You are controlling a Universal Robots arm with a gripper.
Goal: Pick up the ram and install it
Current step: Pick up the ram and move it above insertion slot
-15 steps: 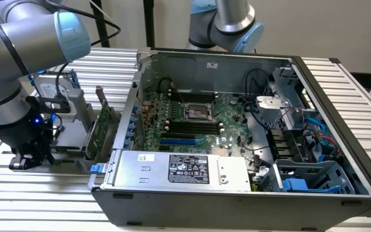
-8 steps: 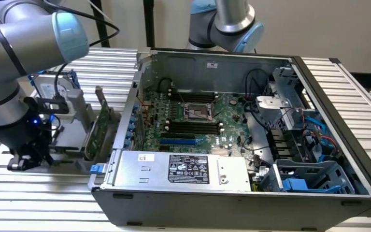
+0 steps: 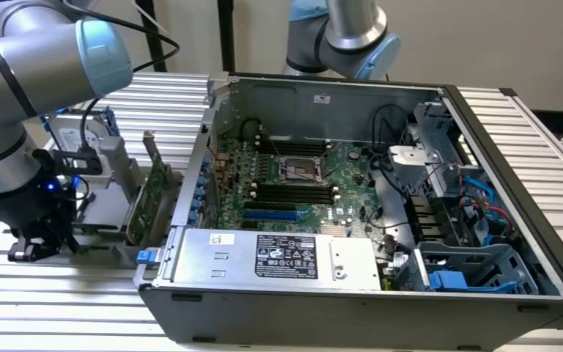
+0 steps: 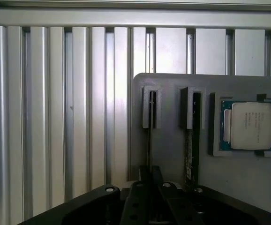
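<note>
In the wrist view the ram (image 4: 149,136) stands on edge, seen as a thin line, in a slot of the grey holder block (image 4: 173,150). My gripper (image 4: 149,176) sits over the ram's near end. Its dark fingertips (image 4: 157,174) are drawn close together with the stick running in between them, so it looks shut on the ram. A second thin stick (image 4: 191,150) stands in the neighbouring slot. In the exterior view my gripper (image 3: 35,248) hangs low over the holder at that view's left, beside the open computer case (image 3: 203,139). Black memory slots (image 3: 286,192) lie on the motherboard.
A processor chip (image 4: 250,124) rests in a pocket of the holder beside the sticks. A taller green expansion card (image 3: 152,194) stands between the holder and the case wall. A second arm (image 3: 345,37) rises behind the case. Ribbed aluminium table (image 4: 56,117) surrounds the holder.
</note>
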